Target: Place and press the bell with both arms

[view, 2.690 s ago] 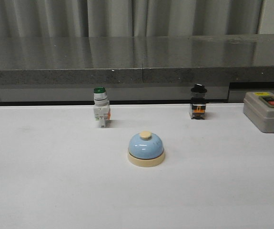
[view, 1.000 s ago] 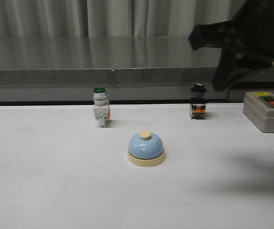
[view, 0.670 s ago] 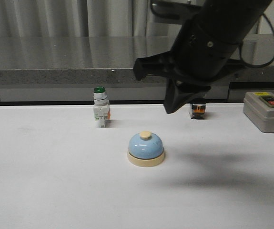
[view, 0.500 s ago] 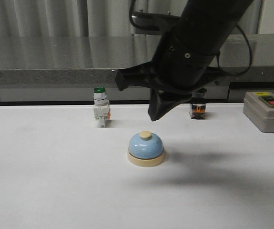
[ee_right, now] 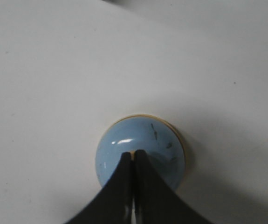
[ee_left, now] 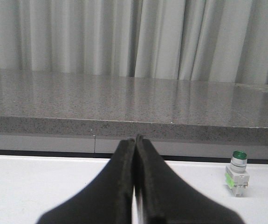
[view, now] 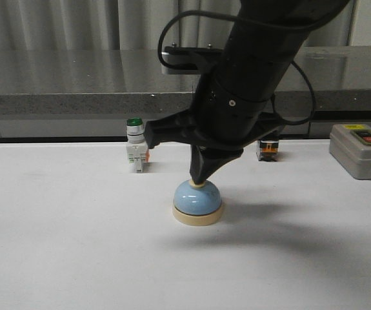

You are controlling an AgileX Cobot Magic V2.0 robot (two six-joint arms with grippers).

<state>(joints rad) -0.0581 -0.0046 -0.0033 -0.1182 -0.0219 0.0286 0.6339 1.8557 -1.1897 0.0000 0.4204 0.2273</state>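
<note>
The light-blue dome bell (view: 198, 201) with its cream base stands on the white table near the middle. My right gripper (view: 198, 182) points down at a slant with its tips on the bell's cream knob, which is mostly hidden under them. Its fingers are shut together and hold nothing. In the right wrist view the shut gripper (ee_right: 133, 154) sits over the top of the bell's dome (ee_right: 120, 147). My left gripper (ee_left: 134, 138) is shut and empty, away from the bell, and does not show in the front view.
A green-capped white push-button switch (view: 137, 152) stands behind the bell on the left; it also shows in the left wrist view (ee_left: 237, 179). A black-capped switch (view: 269, 150) is partly hidden behind the arm. A grey box with red and black buttons (view: 361, 150) sits at the right. A grey stone ledge (view: 82, 97) runs along the back.
My right arm came in from the upper right, swung left and dropped until its shut tips reached the bell's knob. The bell stayed in place.
</note>
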